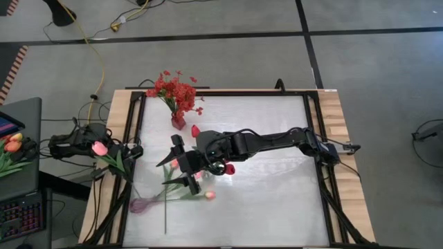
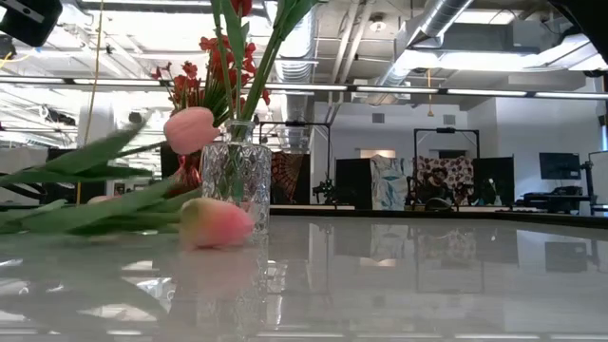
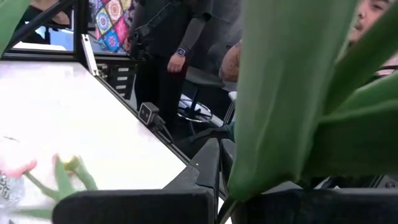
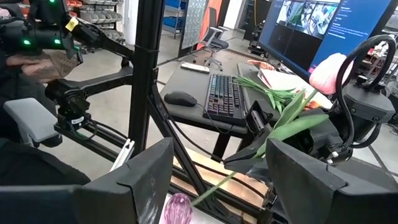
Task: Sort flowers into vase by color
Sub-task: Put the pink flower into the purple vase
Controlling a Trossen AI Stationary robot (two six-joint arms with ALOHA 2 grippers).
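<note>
Two dark, jointed arms with black cabling, each ending in a two-fingered black claw.

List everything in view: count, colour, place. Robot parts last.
blossom spray: one, red, in the small vase, far edge of the table
small vase: one, reddish, far edge
red tulip buds: two, red, either side of the right arm's wrist
loose pink tulips: three, pink, lying on the table
held pink tulip: one, pink, left table edge
glass vase: one, purplish, near-left of the table
orange tulips: a few, side desk
person: at least one, dark clothes, beyond the table
left gripper: shut on the held pink tulip
right gripper: open, over mid-table
</note>
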